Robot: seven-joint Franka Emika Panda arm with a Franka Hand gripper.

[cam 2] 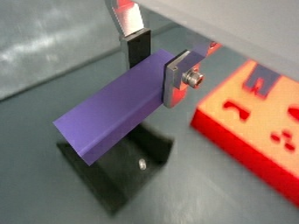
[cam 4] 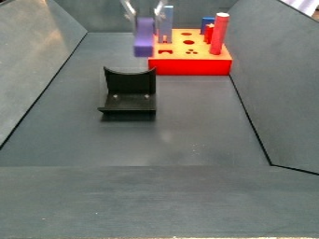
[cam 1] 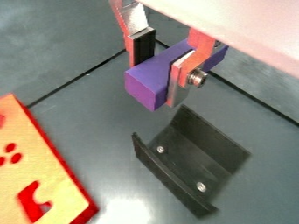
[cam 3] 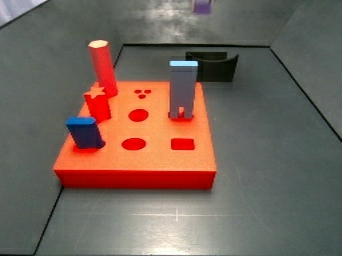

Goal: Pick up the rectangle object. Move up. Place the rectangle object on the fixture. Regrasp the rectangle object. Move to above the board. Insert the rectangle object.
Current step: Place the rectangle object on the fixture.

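Observation:
My gripper (cam 1: 162, 66) is shut on the rectangle object (cam 1: 149, 83), a dark purple block, and holds it in the air. The block lies level between the fingers, gripped near one end, as the wrist view (cam 2: 111, 118) shows. The fixture (cam 1: 193, 159), a black notched holder, stands on the floor below the block; it also shows in both side views (cam 3: 211, 65) (cam 4: 129, 91). In a side view the block (cam 4: 145, 35) hangs above and behind the fixture. The orange-red board (cam 3: 134, 150) lies apart from the fixture, and it shows in both wrist views (cam 1: 35, 171) (cam 2: 251, 122).
On the board stand a red cylinder (cam 3: 99, 62), a grey-blue peg (cam 3: 183, 88), a short blue block (cam 3: 83, 131) and a red star piece (cam 3: 98, 103). Dark sloping walls (cam 4: 44, 75) enclose the grey floor.

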